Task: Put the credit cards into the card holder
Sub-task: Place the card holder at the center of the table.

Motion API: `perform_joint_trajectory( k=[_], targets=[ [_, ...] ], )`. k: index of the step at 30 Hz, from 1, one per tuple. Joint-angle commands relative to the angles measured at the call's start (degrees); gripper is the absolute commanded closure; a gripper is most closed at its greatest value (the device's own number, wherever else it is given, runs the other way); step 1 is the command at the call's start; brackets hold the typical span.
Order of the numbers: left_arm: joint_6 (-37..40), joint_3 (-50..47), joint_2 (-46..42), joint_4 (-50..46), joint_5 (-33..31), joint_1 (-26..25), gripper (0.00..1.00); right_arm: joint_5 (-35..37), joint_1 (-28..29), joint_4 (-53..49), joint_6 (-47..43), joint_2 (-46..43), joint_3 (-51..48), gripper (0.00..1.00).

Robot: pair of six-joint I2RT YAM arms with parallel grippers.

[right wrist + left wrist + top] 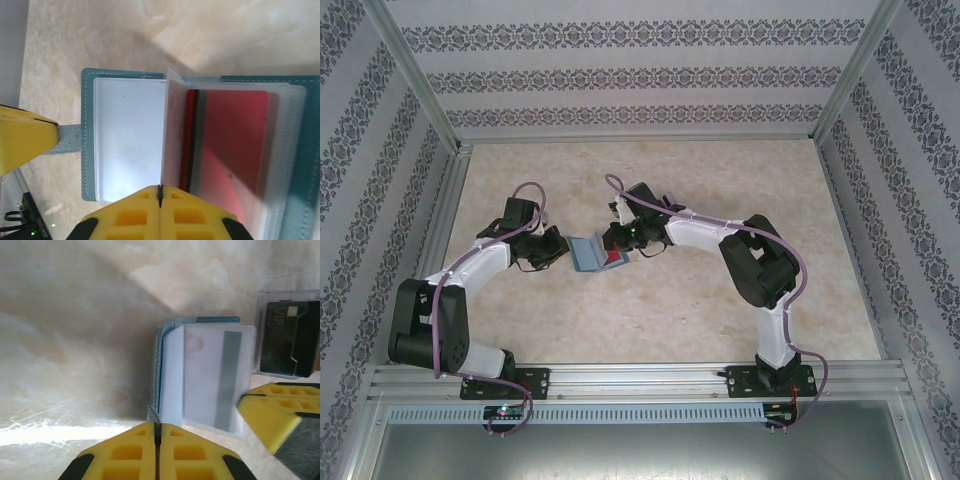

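the card holder (588, 254) is lying open at mid-table between your two arms, with a red card (230, 140) already sitting under a clear sleeve (175, 100). your left gripper (157, 432) is clamping shut on the strap tab (67, 139), seemingly pinning the holder against sliding, while your right gripper (160, 192) is pinching that sleeve's edge, likely to expose the pocket beside it. a dark card (285, 340) is waiting in the clear tray (259, 330) just beside the holder.

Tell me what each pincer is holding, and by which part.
The left pincer grips the card holder by its strap tab; the right pincer seems to pinch the edge of a clear inner sleeve.
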Motion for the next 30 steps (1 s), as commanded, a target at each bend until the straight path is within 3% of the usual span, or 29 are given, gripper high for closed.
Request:
perform_joint_trajectory(
  k=[1, 7, 8, 11, 14, 30],
  targets=[
    [2.18, -1.41, -0.23, -1.72, -1.9, 0.56, 1.0, 2.77, -0.73, -3.02, -2.33, 1.24, 0.64, 0.98],
    [3.07, -2.25, 0.91, -1.96, -3.8, 0.99, 0.97, 4.42, -1.18, -4.4, -3.55, 0.74, 0.27, 0.96],
    [3.21, -2.27, 1.2, -2.11, -4.06, 1.01, 0.93, 4.82, -1.19, -4.69, -3.73, 0.65, 0.14, 0.95],
    [3.52, -2.07, 2.11, -2.32, -4.56, 1.15, 0.69, 5.63, -1.25, -5.39, -4.19, 0.34, -0.25, 0.85],
    [4.4, -1.19, 2.69, -3.05, -5.06, 1.25, 0.62, 5.8, -1.41, -5.35, -4.18, -0.13, -0.61, 0.76],
    [6.71, 5.74, 0.23, -8.9, -7.07, 1.87, 0.61, 6.07, -2.64, -6.52, -5.18, -4.72, -1.9, 0.69]
  ],
)
